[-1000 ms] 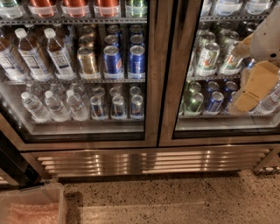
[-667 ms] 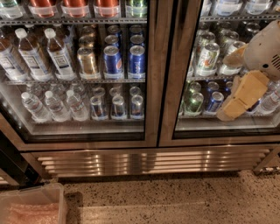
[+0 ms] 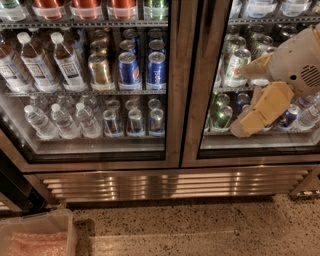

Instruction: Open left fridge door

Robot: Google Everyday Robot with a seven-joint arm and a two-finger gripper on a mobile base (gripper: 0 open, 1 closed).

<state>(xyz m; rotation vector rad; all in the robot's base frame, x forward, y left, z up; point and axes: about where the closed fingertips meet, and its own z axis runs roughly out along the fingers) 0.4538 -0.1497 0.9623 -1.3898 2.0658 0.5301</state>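
A clear bin (image 3: 35, 237) with something pinkish in it sits in the lower left corner on the speckled floor (image 3: 200, 225). Above it a dark upright edge (image 3: 12, 185) runs along the left side of the fridge.

The left door (image 3: 175, 85) fills the left and middle of the view. It is shut, and its steel frame lies flush beside the frame of the right door (image 3: 192, 125). Behind its glass the top shelf holds red containers (image 3: 85, 9). The middle shelf carries white-capped bottles (image 3: 67, 62) at the left, then a gold can (image 3: 100, 70), then blue cans (image 3: 130, 67). On the lowest shelf small water bottles (image 3: 60, 120) stand at the left and short cans (image 3: 135, 120) to their right.

Below both doors a ribbed steel grille (image 3: 170, 182) runs across the fridge base.

The right door is also shut. Green-and-white cans (image 3: 235, 65) stand behind its glass on the middle shelf, with darker cans (image 3: 220, 115) on the shelf under them.

The pincer (image 3: 252, 117) is at the right of the view, in front of the right door's glass and well apart from the left door. It is beige, slants down to the left, and hangs from a white arm housing (image 3: 300, 62) at the right edge. The pincer is spread wide, and it appears to hold nothing. Whether it touches the glass cannot be told.
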